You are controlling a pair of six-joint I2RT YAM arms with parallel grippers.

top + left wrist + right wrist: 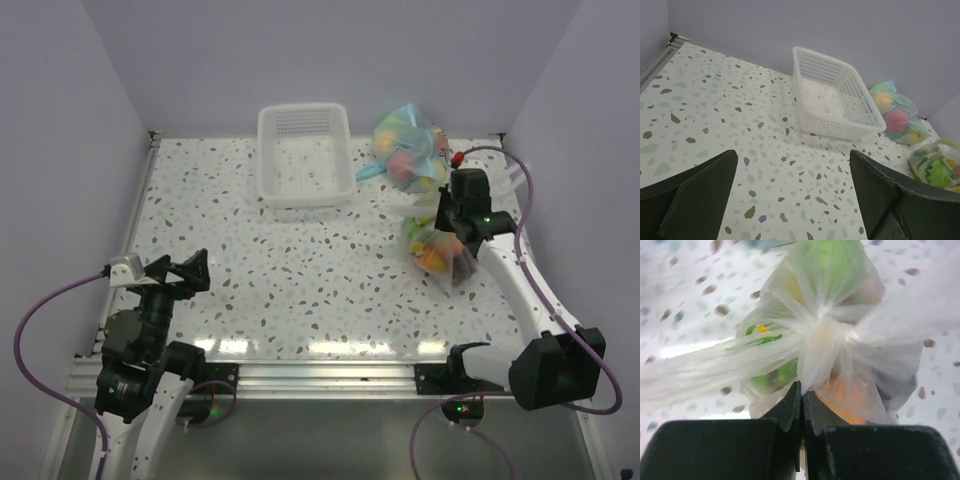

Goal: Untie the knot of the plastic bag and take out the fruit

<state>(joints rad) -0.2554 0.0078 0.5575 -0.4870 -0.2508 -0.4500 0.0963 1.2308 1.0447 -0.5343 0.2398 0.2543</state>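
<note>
Right fingers (790,410) together just under knot (822,347) — film caught? Cannot tell. Best pull slowly sideways, not up — else bag (867,357) likely lifts. Left fingers (695,195) wide apart.

clear crinkly plastic bag (441,252) lying far right, knot (824,342) tied tight; green, orange, perhaps yellow fruit (771,379) inside.
</note>
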